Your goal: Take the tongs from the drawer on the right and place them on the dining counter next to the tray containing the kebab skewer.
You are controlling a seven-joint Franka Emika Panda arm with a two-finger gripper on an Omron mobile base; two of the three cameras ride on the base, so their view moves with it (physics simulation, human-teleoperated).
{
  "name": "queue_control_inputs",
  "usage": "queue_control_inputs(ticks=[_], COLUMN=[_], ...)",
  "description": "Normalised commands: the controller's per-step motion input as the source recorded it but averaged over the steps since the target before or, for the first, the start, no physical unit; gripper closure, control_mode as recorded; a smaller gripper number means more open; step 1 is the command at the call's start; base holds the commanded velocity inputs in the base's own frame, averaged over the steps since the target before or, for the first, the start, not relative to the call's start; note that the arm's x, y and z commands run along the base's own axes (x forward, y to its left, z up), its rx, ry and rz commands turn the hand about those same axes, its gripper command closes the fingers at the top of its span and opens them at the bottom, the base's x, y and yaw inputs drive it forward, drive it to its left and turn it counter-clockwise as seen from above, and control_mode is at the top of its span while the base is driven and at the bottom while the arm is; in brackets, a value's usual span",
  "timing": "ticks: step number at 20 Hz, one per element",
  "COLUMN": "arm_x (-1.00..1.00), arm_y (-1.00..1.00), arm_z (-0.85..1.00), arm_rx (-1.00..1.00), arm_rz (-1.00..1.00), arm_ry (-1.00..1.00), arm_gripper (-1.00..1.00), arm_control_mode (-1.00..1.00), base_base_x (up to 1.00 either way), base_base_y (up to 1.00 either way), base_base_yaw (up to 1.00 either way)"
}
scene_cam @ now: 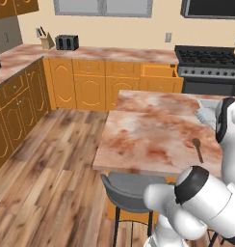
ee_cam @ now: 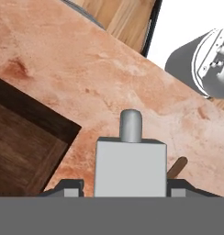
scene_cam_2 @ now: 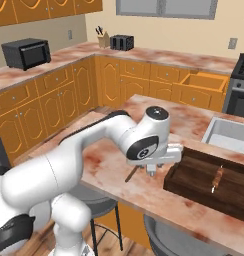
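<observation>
My hand (ee_cam: pixel 130 183) grips the tongs (ee_cam: pixel 131 126) over the worktop (ee_cam: pixel 86 78); right base view adds the skewer (scene_cam_2: pixel 217 176) in the tray (scene_cam_2: pixel 194 172).

You won't find any readable text, label, brand, number or sign anywhere in these views. The black microwave (scene_cam_2: pixel 26 53) on the wall worktop's left stretch has a blank face, and the dark toaster (scene_cam: pixel 67 42) near the worktop's back edge carries no marking you can read. The wooden knife block (scene_cam: pixel 45 39) beside it is plain. The dark brown wooden tray (scene_cam_2: pixel 214 182) by the near edge of the reddish-brown marbled island top (scene_cam: pixel 148 130) bears no lettering. The robot's white arm shells show no logo.
</observation>
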Motion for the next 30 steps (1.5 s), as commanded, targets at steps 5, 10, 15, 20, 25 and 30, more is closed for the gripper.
queue_control_inputs(ticks=[5, 10, 15, 20, 25, 30], arm_x=[0.1, 0.2, 0.41, 0.27, 0.06, 0.14], arm_y=[0.11, 0.07, 0.02, 0.0, 0.05, 0.13], arm_z=[-0.26, -0.22, -0.11, -0.22, -0.33, -0.21], arm_rx=[-0.01, 0.0, 0.0, 0.0, -0.01, -0.02], arm_rz=[-0.07, -0.1, -0.13, -0.15, -0.16, -0.15], arm_ry=[0.0, 0.0, 0.0, 0.0, 0.0, 0.0], arm_gripper=[1.0, 1.0, 1.0, 1.0, 1.0, 1.0], arm_control_mode=[-1.0, -1.0, -1.0, -1.0, -1.0, -1.0], base_base_x=[0.0, 0.0, 0.0, 0.0, 0.0, 0.0], base_base_y=[0.0, 0.0, 0.0, 0.0, 0.0, 0.0], base_base_yaw=[0.0, 0.0, 0.0, 0.0, 0.0, 0.0])
